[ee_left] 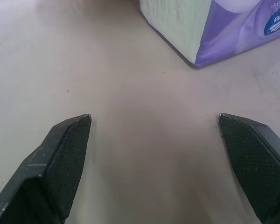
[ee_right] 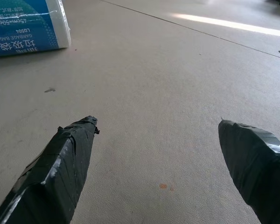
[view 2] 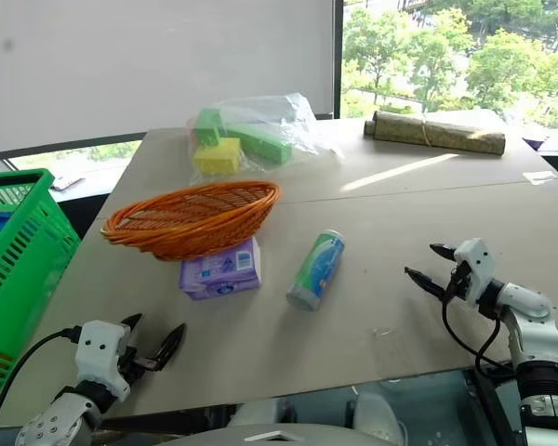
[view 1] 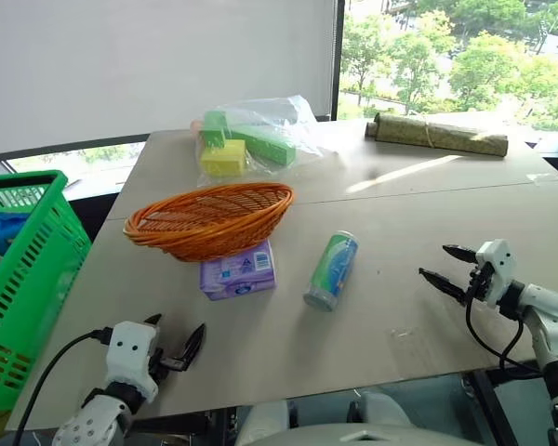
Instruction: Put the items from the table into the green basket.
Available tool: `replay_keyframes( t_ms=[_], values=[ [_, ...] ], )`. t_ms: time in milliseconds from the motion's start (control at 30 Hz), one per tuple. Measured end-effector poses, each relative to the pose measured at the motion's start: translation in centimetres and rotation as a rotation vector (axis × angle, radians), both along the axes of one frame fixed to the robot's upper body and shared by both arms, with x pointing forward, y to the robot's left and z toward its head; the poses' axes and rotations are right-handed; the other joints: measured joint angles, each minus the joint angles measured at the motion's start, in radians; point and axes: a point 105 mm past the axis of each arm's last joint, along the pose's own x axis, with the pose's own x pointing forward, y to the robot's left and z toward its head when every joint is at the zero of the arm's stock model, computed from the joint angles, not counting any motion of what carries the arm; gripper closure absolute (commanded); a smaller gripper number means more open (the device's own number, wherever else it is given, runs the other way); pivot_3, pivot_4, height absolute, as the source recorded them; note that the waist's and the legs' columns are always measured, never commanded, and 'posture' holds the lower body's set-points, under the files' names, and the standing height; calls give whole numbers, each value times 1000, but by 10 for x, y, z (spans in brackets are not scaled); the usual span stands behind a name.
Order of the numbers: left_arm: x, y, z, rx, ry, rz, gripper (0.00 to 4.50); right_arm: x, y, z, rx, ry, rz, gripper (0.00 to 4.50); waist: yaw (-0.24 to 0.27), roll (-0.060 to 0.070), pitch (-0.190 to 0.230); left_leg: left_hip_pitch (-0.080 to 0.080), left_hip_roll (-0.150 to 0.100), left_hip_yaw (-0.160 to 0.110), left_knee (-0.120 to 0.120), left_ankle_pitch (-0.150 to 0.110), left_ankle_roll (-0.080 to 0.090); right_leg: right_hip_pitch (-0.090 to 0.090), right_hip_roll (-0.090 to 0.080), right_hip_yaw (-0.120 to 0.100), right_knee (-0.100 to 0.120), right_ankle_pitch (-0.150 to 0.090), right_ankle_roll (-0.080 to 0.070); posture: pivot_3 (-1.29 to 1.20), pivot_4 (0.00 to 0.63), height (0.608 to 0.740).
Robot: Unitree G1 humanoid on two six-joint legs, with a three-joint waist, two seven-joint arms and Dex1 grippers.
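A flat purple packet [view 1: 238, 269] with a white label lies on the beige table [view 1: 418, 209], just in front of an orange wicker basket. To its right a slim green-blue-white roll of garbage bags lies on its side. The green basket [view 1: 23, 279] stands off the table's left edge. My left gripper [view 1: 179, 327] hovers open near the front edge, pointing toward the packet [ee_left: 224, 28], a short gap away. My right gripper [view 1: 434, 261] is open at the right, aimed left toward the roll [ee_right: 25, 28], well apart from it. Nothing sits between either pair of fingers.
The orange wicker basket [view 1: 209, 216] sits mid-table behind the packet. A clear bag of green and yellow blocks [view 1: 251, 135] lies at the back. A rolled greenish mat [view 1: 437, 135] rests at the back right. A seam crosses the tabletop.
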Motion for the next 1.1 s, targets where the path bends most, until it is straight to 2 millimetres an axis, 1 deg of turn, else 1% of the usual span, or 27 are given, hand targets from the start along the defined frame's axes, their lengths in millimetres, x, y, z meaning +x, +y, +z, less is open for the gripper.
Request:
replay_keyframes(
  t_ms=[167, 300, 367, 533, 667, 767, 833, 900, 1000, 1067, 1100],
  values=[
    [-2, -1, -1, -9, -1, 9, 11, 1, 0, 0, 8, 11, 2, 0, 0, 0, 0, 0, 0, 0, 0, 0, 0, 0, 0, 1, 0, 0, 0, 25, 0, 740],
    [-5, -3, -1, -17, -6, 21, 11, 9, 3, 8, 12, -4, 6, 0, 2, 0, 0, 0, 0, 1, 0, 0, 0, 0, 0, 1, 0, 0, 0, 39, 0, 740],
    [-6, -3, -1, -17, -4, 22, 11, 10, 4, 9, 10, -6, 9, 0, 3, 0, 0, 0, 0, 0, 0, 0, 0, 0, 0, 1, 0, 0, 0, 47, 0, 740],
    [-9, -2, -2, -20, -4, 35, 11, 10, 8, 5, 4, 10, 27, 0, 4, 0, 0, 0, 0, 0, 0, 0, 0, 0, 0, 1, 0, 0, 0, 61, 0, 740],
    [-13, -1, -1, -14, 1, 49, 11, 11, 7, 4, 2, 14, 25, 0, 4, 0, 0, 0, 0, 0, 0, 0, 0, 0, 0, 1, 0, 0, 0, 75, 0, 740],
    [-14, 2, 0, -13, 0, 66, 11, 17, 12, 3, -7, 15, 34, 0, 4, 0, 0, 0, 0, 0, 0, 0, 0, 0, 0, 1, 0, 0, 0, 90, 0, 740],
    [-15, 7, 3, -16, -11, 85, 11, 22, 19, 7, -26, -2, 70, 0, 5, -1, 0, 0, 1, 0, 0, 0, 0, 0, 1, 1, 0, 0, 0, 100, 0, 740],
    [-16, 7, 7, -23, -24, 89, 11, 25, 28, 11, -32, -17, 110, 0, 6, -1, 0, 0, 1, 0, 0, 0, 0, 0, 1, 1, 0, 0, 0, 111, 0, 740],
    [-25, 4, 15, -47, -37, 97, 11, 32, 43, 22, -48, -52, 191, 0, 5, -2, 1, 0, 1, 0, 0, 0, 0, 0, 0, 1, 0, 0, 0, 137, 0, 740],
    [-33, 2, 27, -96, -66, 106, 11, 37, 58, 35, -61, -87, 267, 0, 6, -4, 2, 0, 1, 0, 0, 0, 0, 0, 0, 1, 0, 0, 0, 170, 0, 740],
    [-37, 0, 38, -130, -92, 99, 11, 39, 72, 46, -67, -113, 330, 0, 9, -5, 3, 0, 2, 0, 0, 0, 0, -1, 0, 1, 0, 0, 0, 185, 0, 740]
  ],
)
